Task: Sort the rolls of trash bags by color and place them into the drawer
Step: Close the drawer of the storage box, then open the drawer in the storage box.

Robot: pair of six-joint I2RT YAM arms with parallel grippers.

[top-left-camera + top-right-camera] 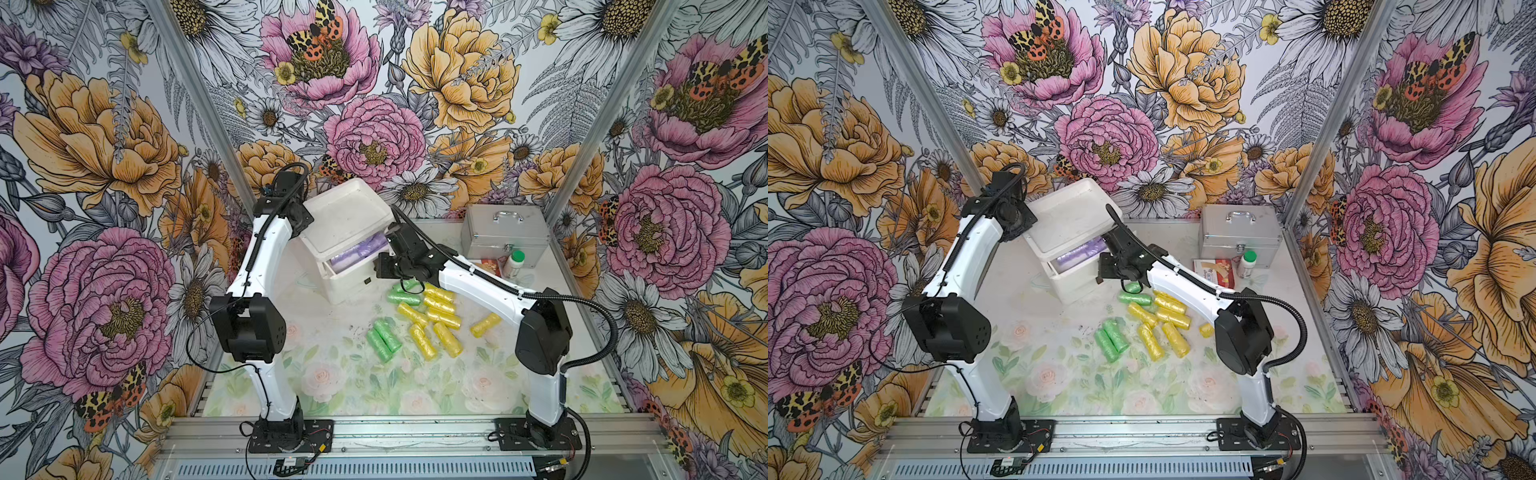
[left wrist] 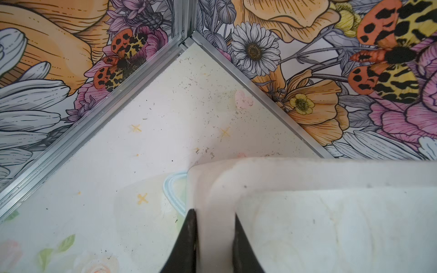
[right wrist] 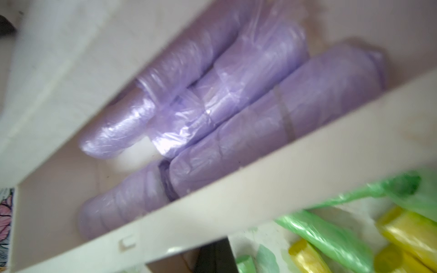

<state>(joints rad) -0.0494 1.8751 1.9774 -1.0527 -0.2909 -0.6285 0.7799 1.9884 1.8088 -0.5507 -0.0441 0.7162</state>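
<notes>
The white drawer unit (image 1: pixel 345 208) stands at the back of the table with its top drawer (image 3: pixel 260 189) pulled open. Several lilac rolls of trash bags (image 3: pixel 236 106) lie inside it, also visible in a top view (image 1: pixel 1077 255). Green rolls (image 1: pixel 384 336) and yellow rolls (image 1: pixel 440 307) lie loose on the mat in front, with one yellow roll (image 1: pixel 485 325) set apart. My left gripper (image 2: pixel 214 212) is shut on the unit's raised top rim (image 2: pixel 307 170). My right gripper (image 1: pixel 380 266) sits shut at the drawer front, and its dark fingers (image 3: pixel 214 250) show just under the front panel.
A silver metal case (image 1: pixel 505 235) stands at the back right. In front of it are a green-capped white bottle (image 1: pixel 513 266) and a red packet (image 1: pixel 1214 270). The cell's aluminium frame and floral walls close in behind the drawer unit.
</notes>
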